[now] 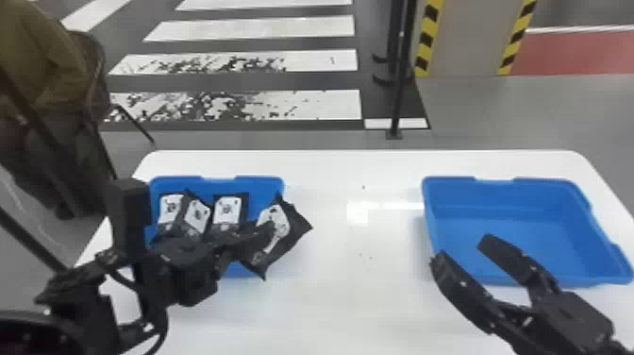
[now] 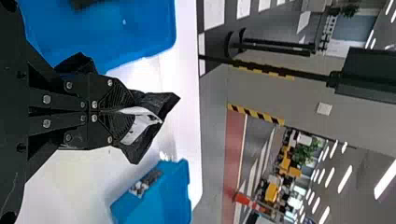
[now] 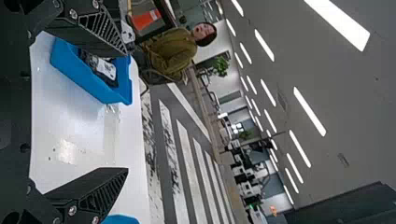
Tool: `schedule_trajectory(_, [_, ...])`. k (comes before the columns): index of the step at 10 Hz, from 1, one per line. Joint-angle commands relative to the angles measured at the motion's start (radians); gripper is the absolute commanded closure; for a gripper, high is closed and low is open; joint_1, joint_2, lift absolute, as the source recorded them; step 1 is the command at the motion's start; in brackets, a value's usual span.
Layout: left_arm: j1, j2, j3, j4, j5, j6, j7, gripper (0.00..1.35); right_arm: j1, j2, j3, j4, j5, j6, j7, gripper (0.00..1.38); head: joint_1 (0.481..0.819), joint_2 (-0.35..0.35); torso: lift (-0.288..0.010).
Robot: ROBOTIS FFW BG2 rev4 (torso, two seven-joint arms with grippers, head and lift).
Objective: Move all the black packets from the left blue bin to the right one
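Transfer step, apparently: black packet (image 1: 293, 225), clamped in left gripper (image 2: 125, 111); right gripper (image 1: 460, 249), spread. Next, likely: carriage toward right blue bin (image 1: 509, 212).

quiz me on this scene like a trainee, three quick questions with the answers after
1. Multiple choice: what is the left gripper shut on?
a) a blue bin's rim
b) a black packet
c) the other gripper
2. How many packets with white labels does the head view show in the left blue bin, not counting the gripped one?
3. True or false: the right gripper's fingers are pressed together.

Key:
1. b
2. three
3. false; the right gripper is open, its fingers spread well apart
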Motion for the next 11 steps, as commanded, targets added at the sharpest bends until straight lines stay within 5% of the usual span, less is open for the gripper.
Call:
schedule_trajectory(1, [0.042, 0.002, -0.053, -0.030, 0.061, -0.009, -0.003, 1.16, -0.078, -0.004, 0.015, 0.007, -0.031, 0.111, 0.024, 0.15, 0.695, 0.069, -0.140])
schedule_trajectory(6, [0.037, 0.012, -0.163, -0.030, 0.133, -0.014, -0.004, 1.16, -0.238, -0.025, 0.102, 0.115, -0.168, 0.258, 0.056, 0.15, 0.695, 0.031, -0.140])
schedule_trajectory(10, [0.024, 0.017, -0.203, -0.030, 0.175, -0.019, -0.003, 1.16, -0.289, -0.028, 0.126, 0.166, -0.178, 0.281, 0.070, 0.15, 0.695, 0.029, -0.140])
schedule_trajectory(11, [0.024, 0.017, -0.203, -0.030, 0.175, -0.019, -0.003, 1.16, -0.299, -0.028, 0.130, 0.181, -0.176, 0.281, 0.075, 0.24, 0.695, 0.021, -0.140])
